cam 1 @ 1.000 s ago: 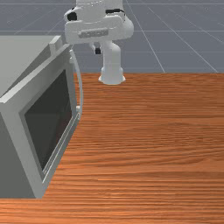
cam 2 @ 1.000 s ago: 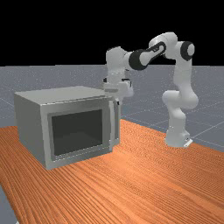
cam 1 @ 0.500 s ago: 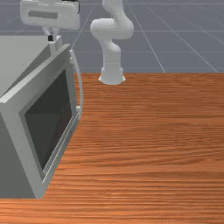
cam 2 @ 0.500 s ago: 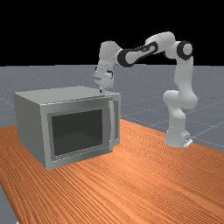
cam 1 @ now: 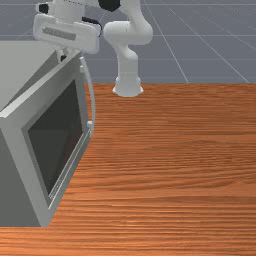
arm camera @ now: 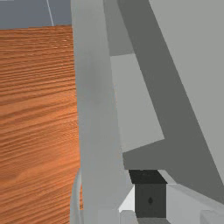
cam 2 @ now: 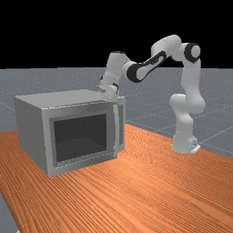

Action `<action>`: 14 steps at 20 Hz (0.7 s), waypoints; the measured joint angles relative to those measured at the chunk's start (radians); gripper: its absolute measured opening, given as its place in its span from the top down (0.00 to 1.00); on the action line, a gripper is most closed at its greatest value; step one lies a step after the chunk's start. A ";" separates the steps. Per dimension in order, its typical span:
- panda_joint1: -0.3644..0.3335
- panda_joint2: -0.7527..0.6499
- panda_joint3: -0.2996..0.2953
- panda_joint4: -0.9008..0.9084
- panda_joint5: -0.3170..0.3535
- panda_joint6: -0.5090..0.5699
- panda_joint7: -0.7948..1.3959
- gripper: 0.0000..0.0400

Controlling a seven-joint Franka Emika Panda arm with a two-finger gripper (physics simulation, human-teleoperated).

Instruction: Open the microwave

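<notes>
Microwave (cam 2: 57,101) on the far view's left, with its door (cam 1: 57,135) still shut. Closed-up, empty gripper (cam 1: 63,58) at upper left in the front view, tucked behind the door's top near the handle (cam 1: 92,97). Probably the prying step; next, gotta push outward without slipping off.

microwave (cam 2: 32,132) grey; window (cam 2: 79,136) near-black; table (cam 2: 141,191) orange-brown, dark streaks
</notes>
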 joint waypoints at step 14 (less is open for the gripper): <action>-0.059 0.011 0.266 0.000 0.047 0.025 0.130 1.00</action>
